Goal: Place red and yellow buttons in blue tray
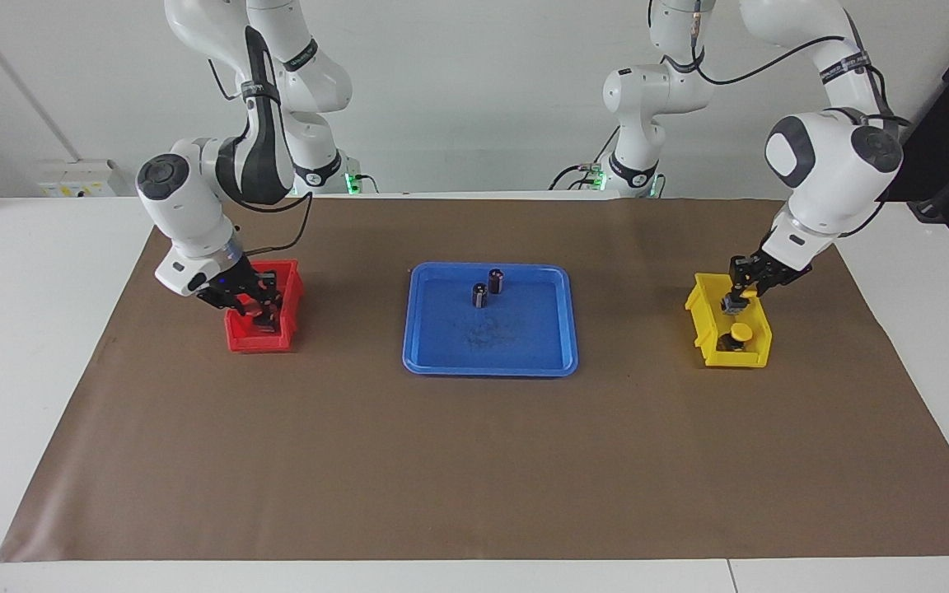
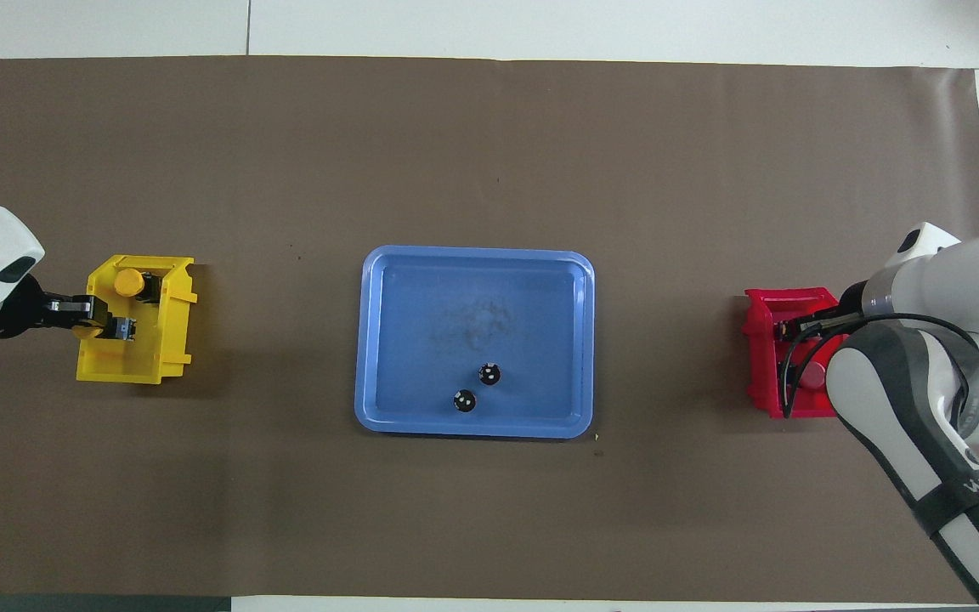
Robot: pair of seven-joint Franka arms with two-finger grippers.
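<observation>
One camera sits high across the worktop (image 1: 474,461) and faces my two arms. The other hangs high above my own end, looking forward and steeply down. Both stand well back. They share the brown mat and the wide shallow blue plastic tray (image 1: 417,329) (image 2: 370,340), half a turn apart.

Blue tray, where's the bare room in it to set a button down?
The blue tray is bare across the half farther from the robots and along both short ends. The only crowding is the two dark cylinders near the robot-side rim.
</observation>
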